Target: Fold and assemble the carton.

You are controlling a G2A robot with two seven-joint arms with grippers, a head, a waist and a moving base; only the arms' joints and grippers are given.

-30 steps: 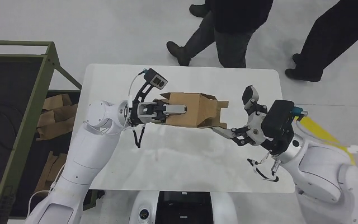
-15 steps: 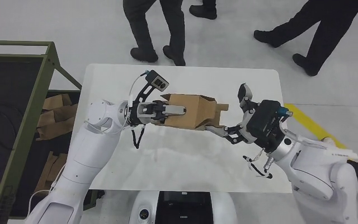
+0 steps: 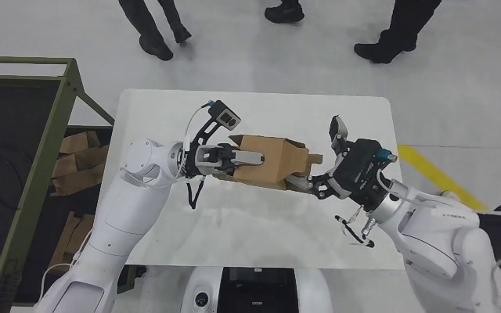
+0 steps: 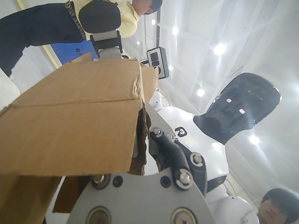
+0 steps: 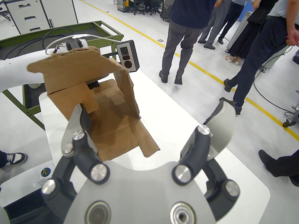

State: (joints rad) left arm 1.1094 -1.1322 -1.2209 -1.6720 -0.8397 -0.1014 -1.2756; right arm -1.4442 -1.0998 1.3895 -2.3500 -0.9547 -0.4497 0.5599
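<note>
Far left: a green cart (image 3: 47, 78) stands beside the white table (image 3: 235, 227), with flattened cardboard (image 3: 78, 156) lying by it. Centre-left: the left gripper (image 3: 249, 156) is clamped on the upper wall of the carton (image 3: 270, 152). Centre: the brown, part-erected carton lies on its side over the table's middle, its open end and loose flaps facing right. Right: the right gripper (image 5: 149, 117) is spread wide and grips nothing. One finger (image 5: 74, 122) touches a flap at the open end and the other (image 5: 222, 120) is free in the air.

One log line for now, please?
carton half-formed | left end effector shut on carton | right end effector open, at carton's open end
</note>
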